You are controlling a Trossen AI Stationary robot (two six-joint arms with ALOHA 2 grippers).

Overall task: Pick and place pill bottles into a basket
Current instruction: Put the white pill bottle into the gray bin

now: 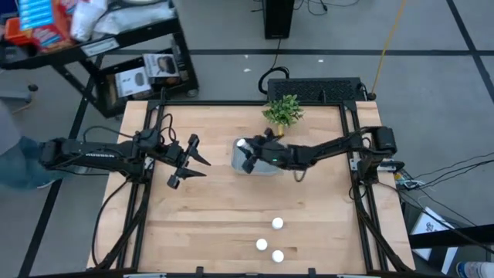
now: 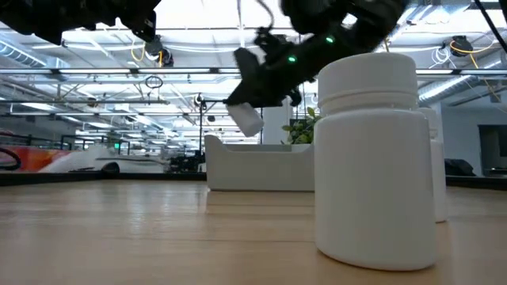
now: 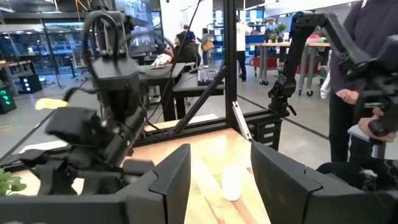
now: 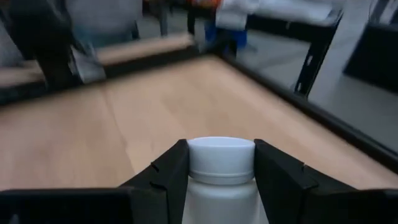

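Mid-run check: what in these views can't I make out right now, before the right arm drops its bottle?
- Basket contents: high view, right gripper and its arm cover it; low view, the near wall hides the inside.
- Held pill bottle: right wrist view, lower body cut off by the bottom edge.
- Three loose bottles: high view, too small for any detail.
- Left gripper: open, holding nothing.

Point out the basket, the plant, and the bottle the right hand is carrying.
basket (image 1: 266, 170), high view, its lower rim.
plant (image 1: 282, 110), high view, leaves.
carried pill bottle (image 4: 221, 155), right wrist view, its cap.
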